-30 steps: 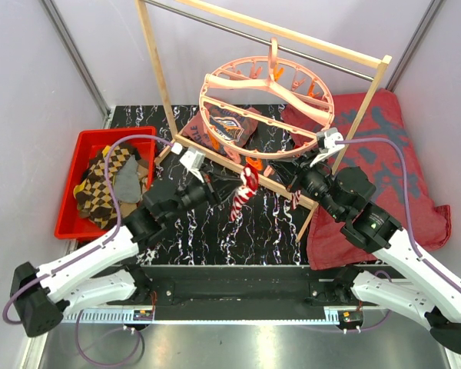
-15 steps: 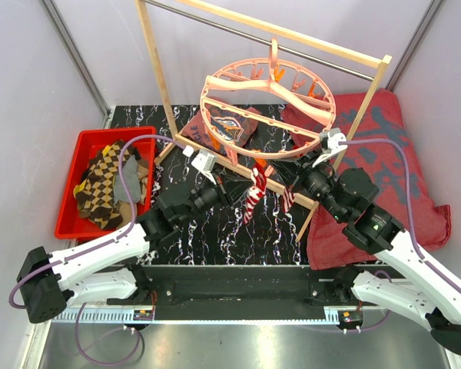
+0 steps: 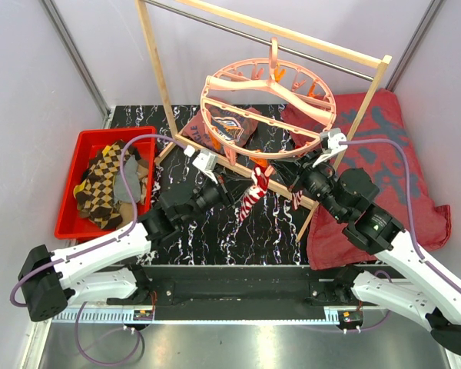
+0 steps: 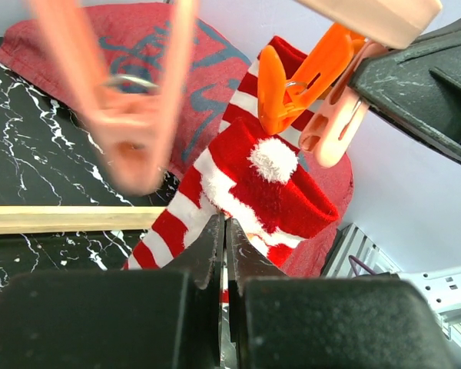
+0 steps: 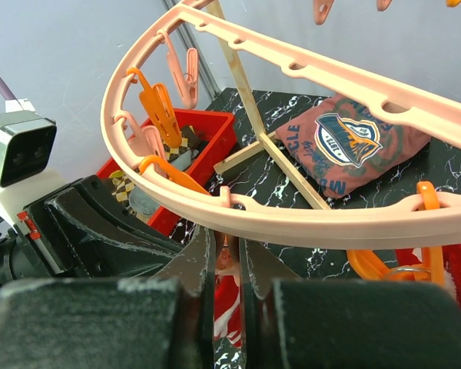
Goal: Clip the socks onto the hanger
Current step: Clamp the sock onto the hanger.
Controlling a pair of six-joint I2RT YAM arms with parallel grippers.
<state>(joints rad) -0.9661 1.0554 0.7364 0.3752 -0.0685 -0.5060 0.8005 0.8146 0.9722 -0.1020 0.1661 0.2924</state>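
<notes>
Below plastic ring (image 5: 330, 224): fuzzy r/w-striped sock (image 4: 276, 200)

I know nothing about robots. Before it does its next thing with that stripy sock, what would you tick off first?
1. Sock grip: the left gripper is shut on the striped sock: ok.
2. Clip grip: the right gripper is shut on a pink clip under the rim of the hanger: ok.
3. That clip's mouth is open: cannot tell.
4. The sock's edge is inside that clip: cannot tell; it is close to the clips.
5. The hook sits over the wooden rack: ok.
6. All socks are hung: not ok; argyle socks lie in the red bin.
</notes>
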